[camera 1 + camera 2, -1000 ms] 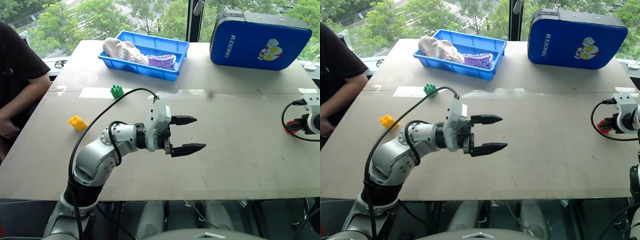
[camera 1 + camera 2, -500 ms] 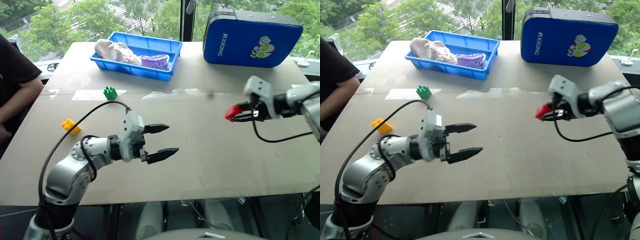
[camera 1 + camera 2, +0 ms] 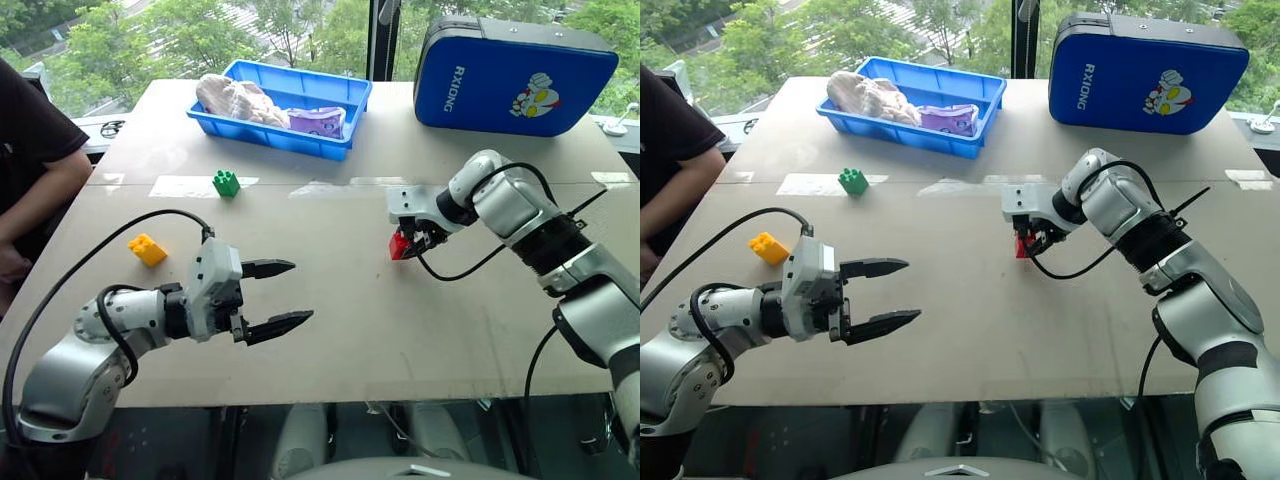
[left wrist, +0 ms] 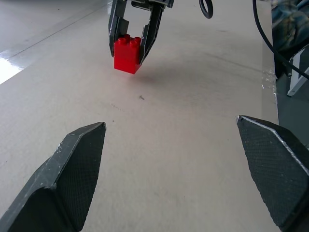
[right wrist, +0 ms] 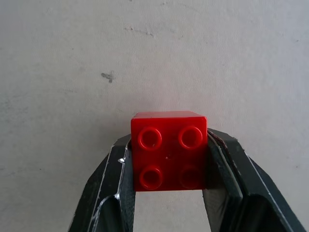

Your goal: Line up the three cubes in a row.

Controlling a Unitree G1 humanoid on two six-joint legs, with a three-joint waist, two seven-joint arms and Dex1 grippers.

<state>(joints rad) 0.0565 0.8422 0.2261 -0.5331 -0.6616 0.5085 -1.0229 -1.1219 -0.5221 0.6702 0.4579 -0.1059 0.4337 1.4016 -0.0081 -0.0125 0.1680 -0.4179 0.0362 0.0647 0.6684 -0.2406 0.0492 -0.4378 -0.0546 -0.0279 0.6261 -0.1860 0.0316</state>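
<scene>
A wide grey table (image 3: 330, 330) holds a blue tray (image 3: 352, 98) and a blue case (image 3: 520, 75) along its far edge, leaving broad open room in the middle. The right gripper (image 3: 402, 243) pinches the red brick (image 3: 399, 246) by its flat sides, low over the centre. The left gripper (image 3: 285, 296), fingers spread and empty, hovers nearer. The green brick (image 3: 226, 183) and yellow brick (image 3: 147, 249) sit apart at left. These bricks look light, rigid and smooth; grip opposite flat faces.

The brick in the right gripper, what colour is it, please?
Red; clearest in the right wrist view.
</scene>
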